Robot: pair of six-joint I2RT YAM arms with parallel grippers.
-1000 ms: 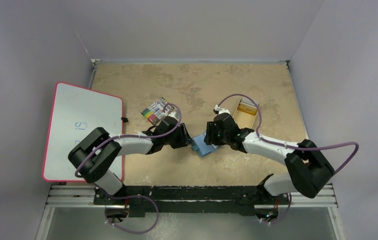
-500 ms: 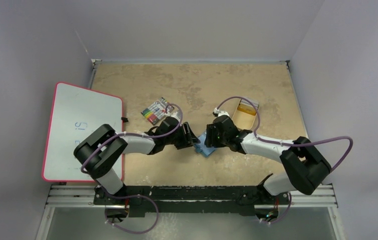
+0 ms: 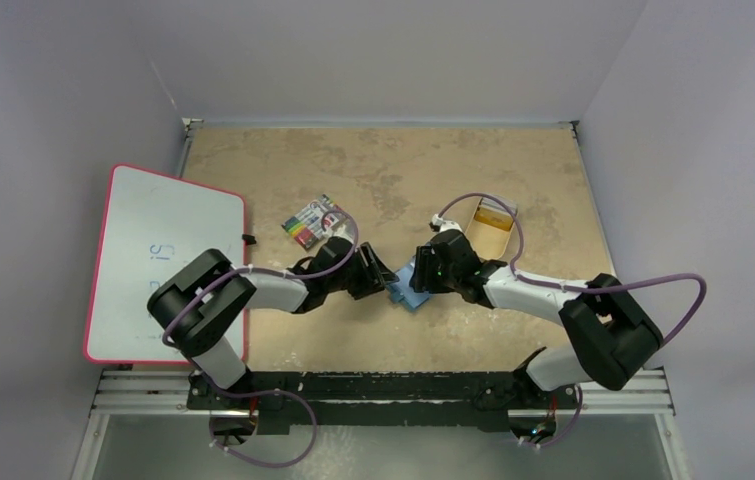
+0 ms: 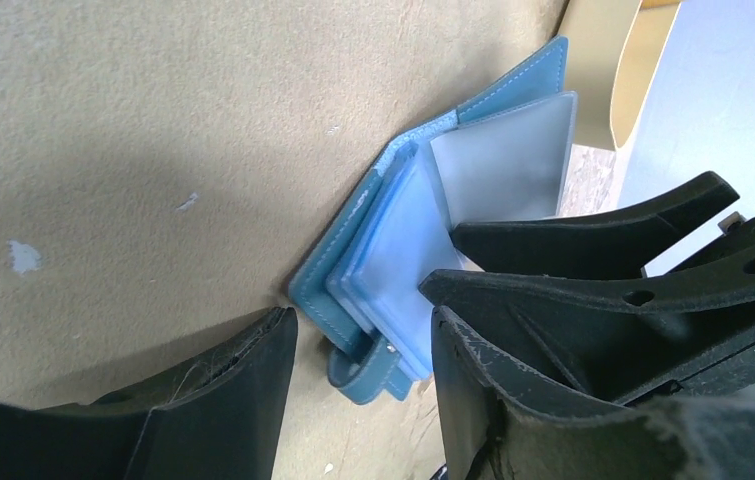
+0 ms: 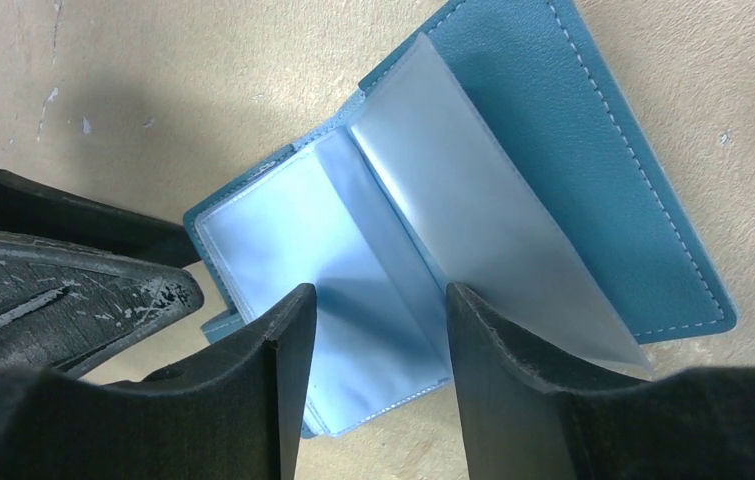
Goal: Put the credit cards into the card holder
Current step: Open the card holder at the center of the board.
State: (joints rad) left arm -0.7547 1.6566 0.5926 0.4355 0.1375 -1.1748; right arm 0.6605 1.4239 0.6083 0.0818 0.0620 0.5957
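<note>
The right pincer (image 5: 378,295), open and empty, straddles the clear plastic sleeves (image 5: 473,180) of the teal-blue stitched bifold card holder (image 5: 573,130), which lies spread open on the beige desk (image 5: 103,80). The left pincer (image 4: 358,330), also open, flanks its near edge, likely to keep it spread for loading.

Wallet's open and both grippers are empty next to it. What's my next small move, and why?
Probably close the left gripper on the wallet's edge, while the right gripper stays at the wallet. The wallet lies open, sleeves spread, both grippers are open and empty, and the left gripper sits at its edge to steady it.
</note>
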